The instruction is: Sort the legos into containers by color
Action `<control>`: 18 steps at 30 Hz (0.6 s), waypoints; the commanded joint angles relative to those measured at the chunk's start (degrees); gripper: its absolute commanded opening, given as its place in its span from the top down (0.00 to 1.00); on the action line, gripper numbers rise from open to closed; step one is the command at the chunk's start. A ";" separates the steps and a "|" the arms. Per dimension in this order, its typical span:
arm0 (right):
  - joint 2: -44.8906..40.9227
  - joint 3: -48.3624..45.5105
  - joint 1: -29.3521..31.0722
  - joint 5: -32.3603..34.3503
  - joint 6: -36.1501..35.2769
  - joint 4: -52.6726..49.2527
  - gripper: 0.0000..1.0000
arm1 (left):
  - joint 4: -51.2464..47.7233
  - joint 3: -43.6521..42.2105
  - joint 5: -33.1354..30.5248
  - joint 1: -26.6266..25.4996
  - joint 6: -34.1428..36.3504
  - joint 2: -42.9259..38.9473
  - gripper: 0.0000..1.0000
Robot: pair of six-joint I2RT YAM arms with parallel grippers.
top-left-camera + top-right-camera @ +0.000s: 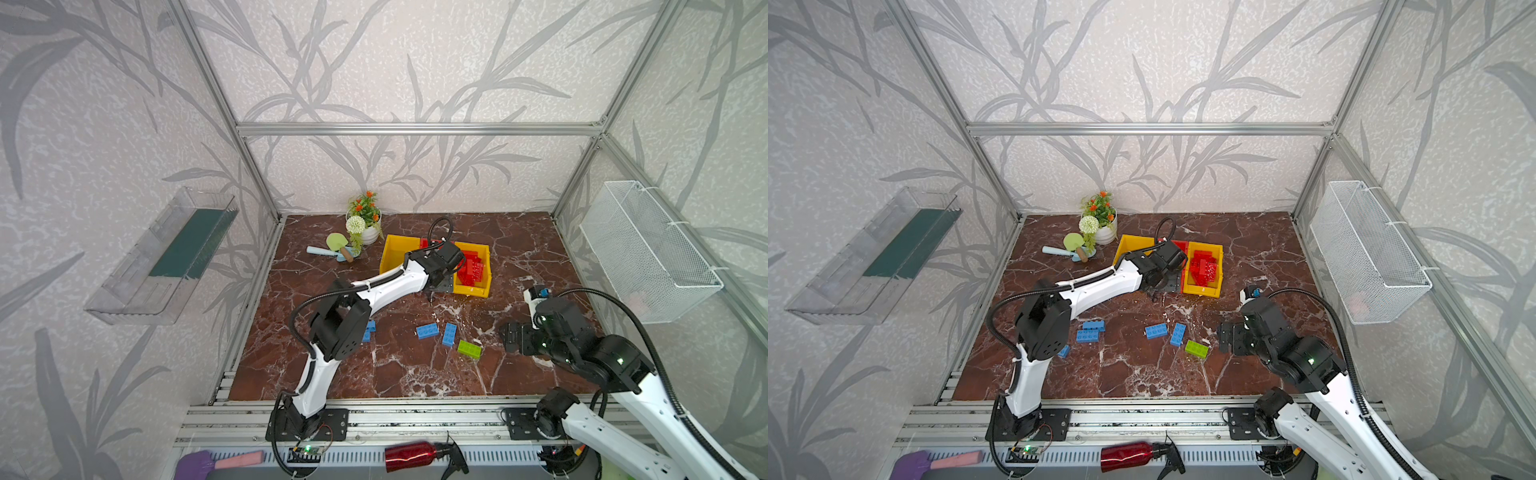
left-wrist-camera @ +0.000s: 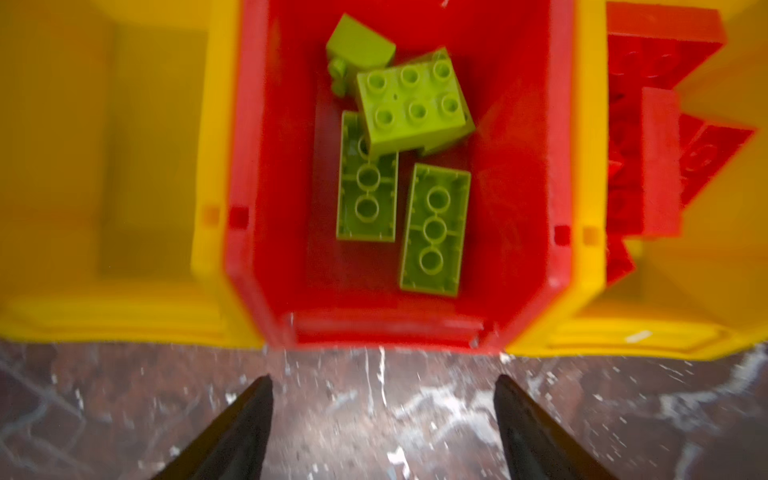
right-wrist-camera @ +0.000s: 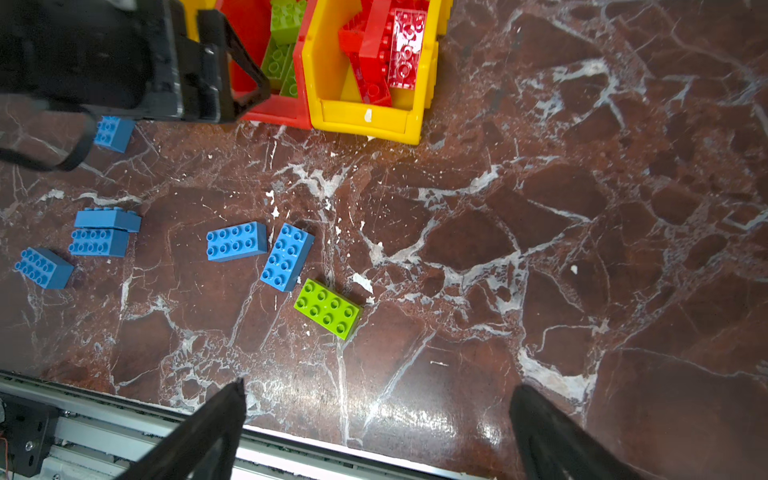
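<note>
- Green legos lie in the red bin; red legos fill the yellow bin at its 3 o'clock.
- Blue legos lie loose on the table, with a lone green lego at their 4 o'clock.
- My left gripper is spread and empty, at the red bin's front.
- My right gripper is spread and empty.

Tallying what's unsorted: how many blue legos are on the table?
6: two blue legos beside the green brick, three clustered farther off, one by the left arm, which may hide more.
</note>
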 commanded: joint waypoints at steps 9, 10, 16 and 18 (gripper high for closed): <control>1.95 -10.62 3.60 -3.64 12.11 4.70 0.01 | 5.46 -30.67 -6.46 -3.86 -7.49 -31.68 0.01; 2.33 -11.92 4.70 -3.64 13.20 6.02 0.01 | 5.46 -33.19 -6.84 -3.87 -8.01 -34.39 0.01; 8.56 -16.99 12.15 -2.37 20.43 15.29 0.01 | 3.09 -44.91 -9.72 -3.95 -11.44 -47.42 0.01; 11.51 -17.50 13.83 -1.71 21.67 18.26 0.01 | 1.78 -47.70 -10.80 -3.95 -12.44 -51.24 0.01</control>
